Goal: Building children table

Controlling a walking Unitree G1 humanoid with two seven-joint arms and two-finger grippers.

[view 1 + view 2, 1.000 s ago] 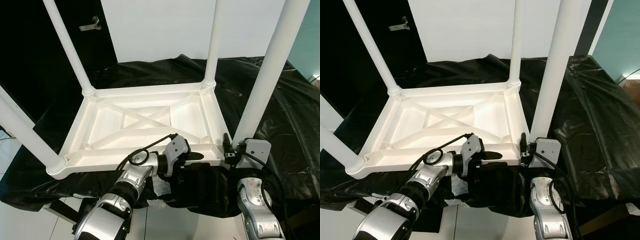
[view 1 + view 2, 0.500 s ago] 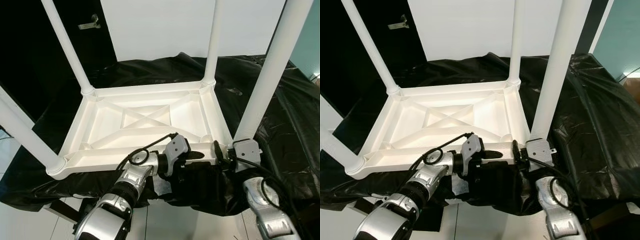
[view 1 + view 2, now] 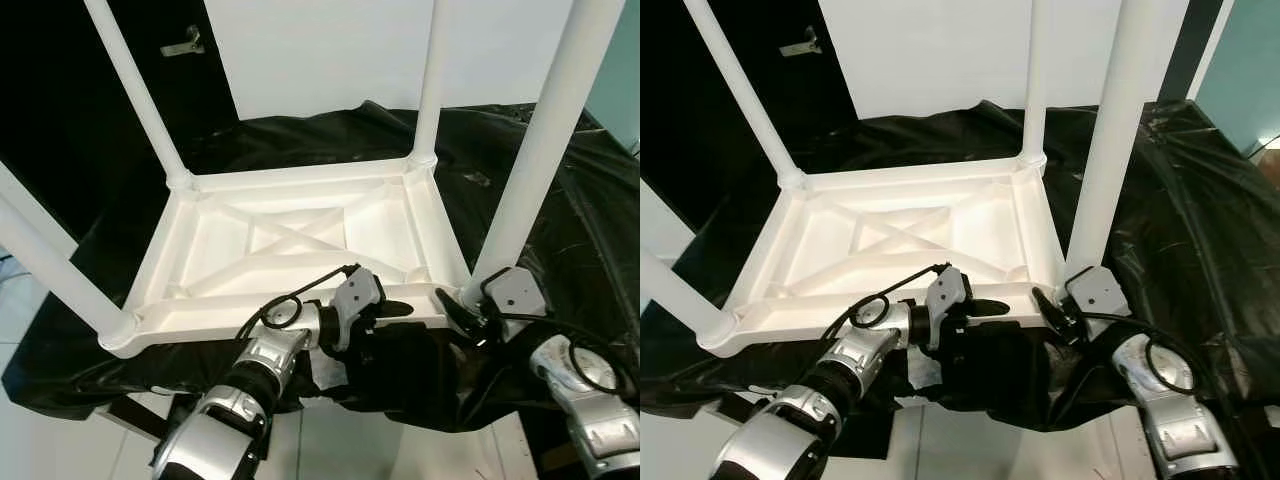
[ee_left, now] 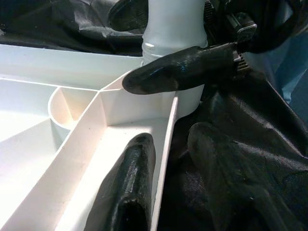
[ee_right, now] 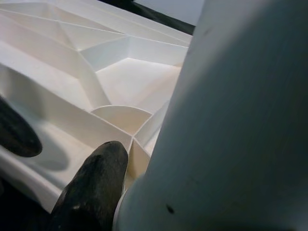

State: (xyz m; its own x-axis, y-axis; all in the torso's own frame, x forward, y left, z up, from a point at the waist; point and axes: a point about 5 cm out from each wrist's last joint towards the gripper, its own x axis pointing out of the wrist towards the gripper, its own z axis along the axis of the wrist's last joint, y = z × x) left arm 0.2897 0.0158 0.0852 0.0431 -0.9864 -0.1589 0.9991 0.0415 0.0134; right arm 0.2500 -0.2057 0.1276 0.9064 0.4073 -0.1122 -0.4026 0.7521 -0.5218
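A white plastic children's table (image 3: 290, 183) lies upside down on black sheeting, its four legs standing up. My left gripper (image 3: 398, 311) is at the near rim, open astride the rim wall (image 4: 166, 120): one finger (image 4: 127, 183) lies inside the ribbed underside and the other (image 4: 231, 187) outside on the sheet. My right gripper (image 3: 452, 308) is at the foot of the near right leg (image 3: 530, 170), shut on its base. One of its fingers (image 5: 94, 187) presses against the leg (image 5: 231, 125), and the other is hidden behind it.
Black plastic sheeting (image 3: 560, 220) covers the whole support and hangs over its near edge. A white panel (image 3: 320, 50) stands behind, with a dark door and handle (image 3: 185, 42) at the back left. Pale floor (image 3: 30, 450) lies below the near edge.
My right arm has swung out to the right and its wrist has turned, with the gripper staying at the leg's base. The left gripper has not moved. The camera shifted slightly.
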